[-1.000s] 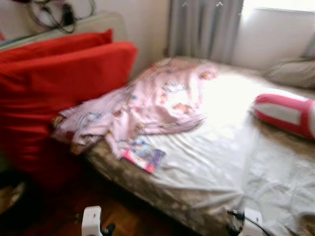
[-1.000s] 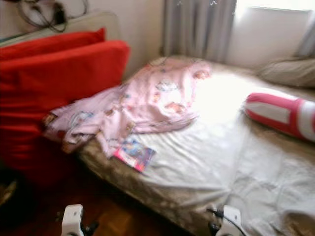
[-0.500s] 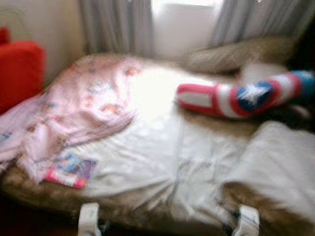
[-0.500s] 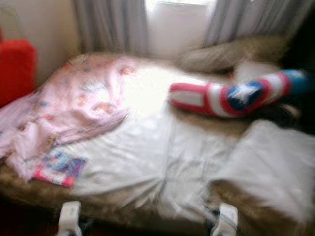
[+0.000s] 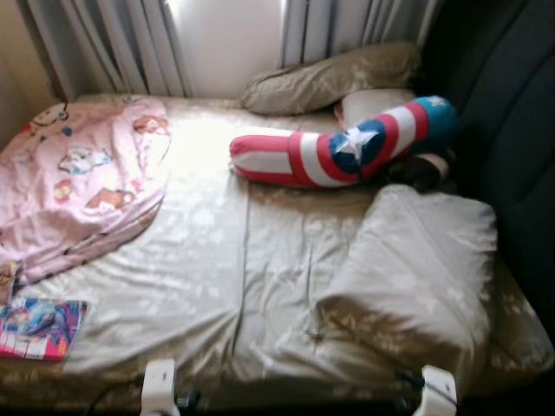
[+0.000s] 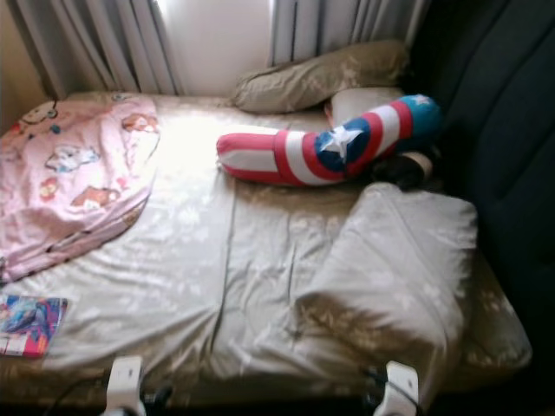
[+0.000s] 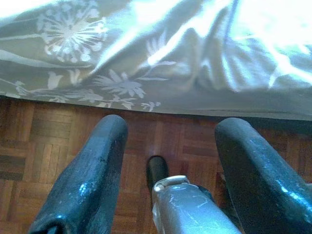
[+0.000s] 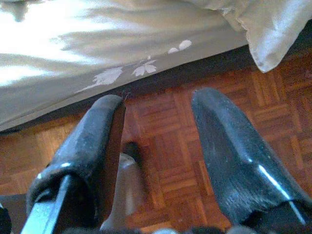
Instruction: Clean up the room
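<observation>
Wrist views: left gripper (image 7: 168, 146) and right gripper (image 8: 156, 141) spread wide, empty, over parquet floor (image 8: 170, 161) at bed (image 5: 260, 260) near edge. Book (image 5: 39, 328) near-left.

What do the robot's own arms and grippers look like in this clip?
Each gripper has two long, thick, glossy black fingers with rounded tips: left gripper, right gripper. A silver metal part sits between the left fingers. In the head views, white arm housings with thin black cables show at the bottom edge.

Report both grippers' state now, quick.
Left gripper: open, holding nothing, above the wooden floor.
Right gripper: open, holding nothing.
</observation>
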`<state>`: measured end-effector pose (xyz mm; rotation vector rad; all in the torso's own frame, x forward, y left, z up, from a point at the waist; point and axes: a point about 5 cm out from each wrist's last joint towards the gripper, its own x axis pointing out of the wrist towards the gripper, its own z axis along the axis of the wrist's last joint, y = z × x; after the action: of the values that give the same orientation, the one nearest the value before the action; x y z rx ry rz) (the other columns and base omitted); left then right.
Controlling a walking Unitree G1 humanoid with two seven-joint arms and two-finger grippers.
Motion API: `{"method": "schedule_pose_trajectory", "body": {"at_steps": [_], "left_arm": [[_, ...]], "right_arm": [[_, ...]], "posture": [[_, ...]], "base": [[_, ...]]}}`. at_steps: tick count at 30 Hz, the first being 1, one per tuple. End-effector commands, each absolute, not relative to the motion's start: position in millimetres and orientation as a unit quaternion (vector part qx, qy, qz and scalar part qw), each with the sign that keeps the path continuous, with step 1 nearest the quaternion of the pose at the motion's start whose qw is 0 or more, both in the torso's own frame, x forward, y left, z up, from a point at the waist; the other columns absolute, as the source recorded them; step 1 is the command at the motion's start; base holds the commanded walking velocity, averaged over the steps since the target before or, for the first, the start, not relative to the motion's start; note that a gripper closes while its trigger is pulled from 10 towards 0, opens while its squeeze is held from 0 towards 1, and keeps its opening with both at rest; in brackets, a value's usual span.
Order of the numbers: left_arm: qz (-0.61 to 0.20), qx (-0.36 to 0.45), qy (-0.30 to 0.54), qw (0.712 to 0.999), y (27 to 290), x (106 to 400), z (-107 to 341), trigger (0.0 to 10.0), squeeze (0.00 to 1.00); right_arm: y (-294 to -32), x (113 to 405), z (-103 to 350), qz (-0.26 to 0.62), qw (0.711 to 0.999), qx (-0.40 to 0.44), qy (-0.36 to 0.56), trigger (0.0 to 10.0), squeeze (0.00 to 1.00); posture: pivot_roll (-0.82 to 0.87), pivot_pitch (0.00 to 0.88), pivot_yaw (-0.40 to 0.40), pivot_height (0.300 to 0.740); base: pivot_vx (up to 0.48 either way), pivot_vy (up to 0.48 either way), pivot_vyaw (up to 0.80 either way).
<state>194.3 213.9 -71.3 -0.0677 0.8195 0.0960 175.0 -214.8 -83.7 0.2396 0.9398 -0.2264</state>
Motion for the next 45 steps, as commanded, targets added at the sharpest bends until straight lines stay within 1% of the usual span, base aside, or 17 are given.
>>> {"method": "schedule_pose_trajectory", "body": {"at_steps": [1, 25, 37, 45], "left_arm": [[0.047, -0.037, 0.406, 0.912, 212, 191, -74, 10.0, 0.0], [0.044, -0.03, 0.414, 0.909, 218, 188, -74, 10.0, 0.0], [0.041, -0.046, 0.405, 0.912, 215, 189, -74, 10.0, 0.0], [0.044, -0.039, 0.417, 0.907, 224, 182, -76, 10.0, 0.0]], "right_arm": [[-218, 176, -83, -0.116, 0.88, 0.116, 0.446, 10.0, 0.0], [-215, 177, -83, -0.124, 0.88, 0.127, 0.44, 10.0, 0.0], [-217, 177, -82, -0.123, 0.881, 0.118, 0.44, 10.0, 0.0], [-217, 175, -83, -0.121, 0.881, 0.116, 0.443, 10.0, 0.0]], "posture": [[-0.04, 0.014, -0.014, 0.74], [-0.05, 0.019, 0.01, 0.74], [-0.05, 0.01, 0.002, 0.74], [-0.05, 0.0, 0.005, 0.74]], "base": [[0.0, -0.255, 0.0], [0.0, -0.252, 0.0], [0.0, 0.0, 0.0], [0.0, 0.0, 0.0]]}}
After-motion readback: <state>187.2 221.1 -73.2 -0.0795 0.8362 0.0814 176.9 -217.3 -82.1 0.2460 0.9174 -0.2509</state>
